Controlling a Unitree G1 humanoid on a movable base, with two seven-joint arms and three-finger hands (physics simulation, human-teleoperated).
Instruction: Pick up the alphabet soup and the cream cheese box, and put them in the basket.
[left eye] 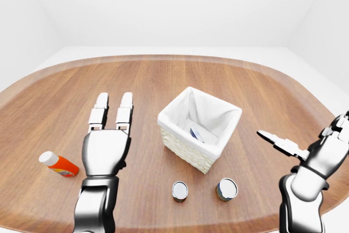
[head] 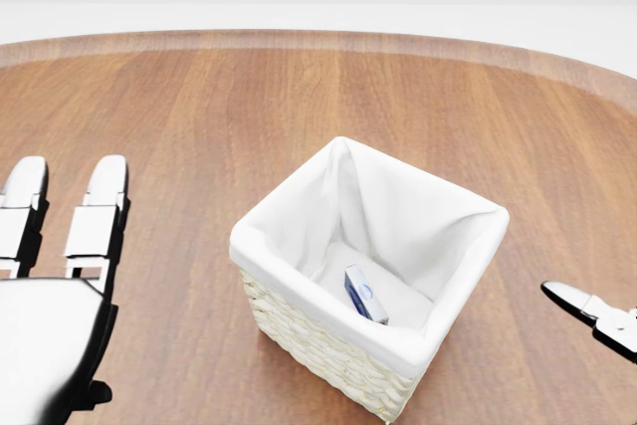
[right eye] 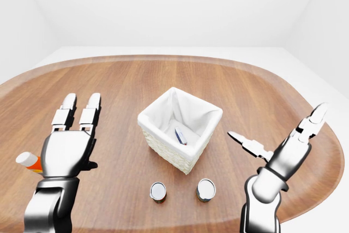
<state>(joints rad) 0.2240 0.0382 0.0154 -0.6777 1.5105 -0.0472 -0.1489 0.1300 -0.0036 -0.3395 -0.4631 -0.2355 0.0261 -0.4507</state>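
Two cans [left eye: 180, 191] [left eye: 227, 189] on table [left eye: 163, 80] just below basket [left eye: 180, 135]; orange bottle [left eye: 59, 164] lies far left. Cream cheese box [head: 365, 294] inside basket. Left hand [left eye: 106, 148] and right hand [right eye: 289, 154] spread open, empty.

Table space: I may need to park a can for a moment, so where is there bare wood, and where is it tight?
The table is bare above the basket, toward the view's top. Between the left hand and the basket is an open strip. It is crowded below the basket, where two cans stand.
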